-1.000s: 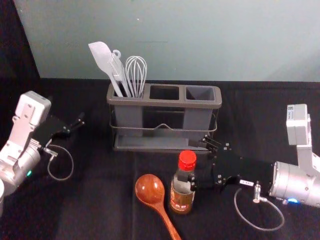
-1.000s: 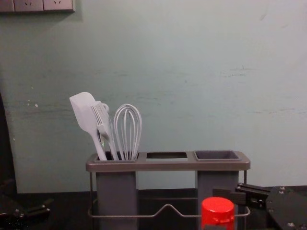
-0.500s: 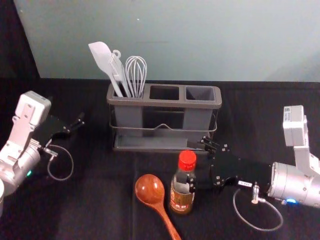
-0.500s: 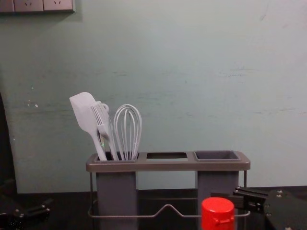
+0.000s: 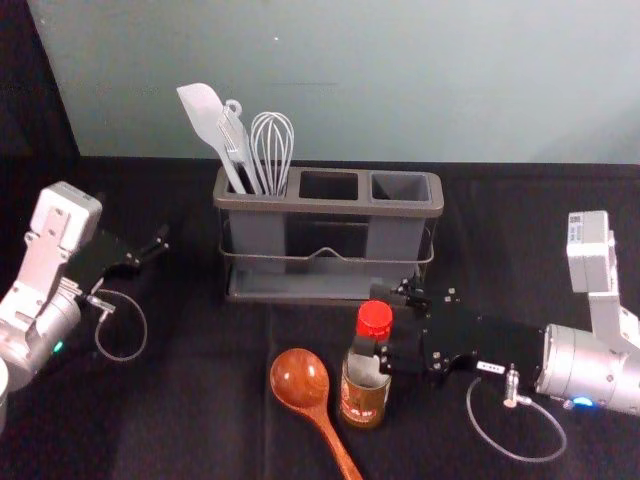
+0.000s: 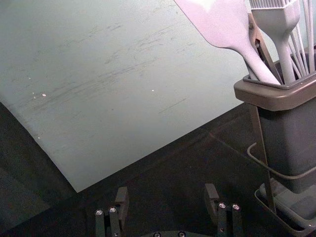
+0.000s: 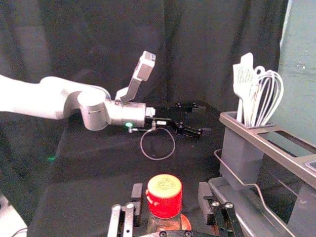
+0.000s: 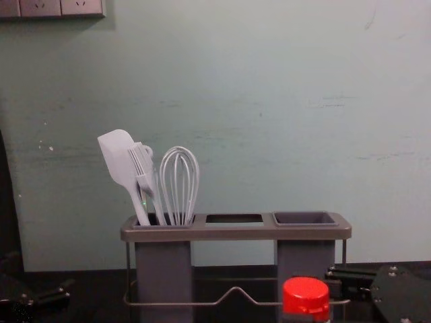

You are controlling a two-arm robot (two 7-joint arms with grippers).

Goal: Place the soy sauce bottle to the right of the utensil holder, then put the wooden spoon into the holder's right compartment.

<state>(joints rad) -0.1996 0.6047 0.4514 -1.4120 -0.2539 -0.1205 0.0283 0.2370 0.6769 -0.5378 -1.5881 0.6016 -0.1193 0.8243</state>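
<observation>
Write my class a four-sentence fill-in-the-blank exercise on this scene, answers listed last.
The cap on the bottle is ____.
The spoon's bowl lies to the bottle's ____.
In the holder, the whisk stands in the ____ compartment.
The open gripper around the bottle is the robot's ____ one.

Missing words: red; left; left; right.

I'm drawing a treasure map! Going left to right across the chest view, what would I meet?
Left end effector, white spatula, white whisk, utensil holder's middle opening, soy sauce bottle's red cap.
</observation>
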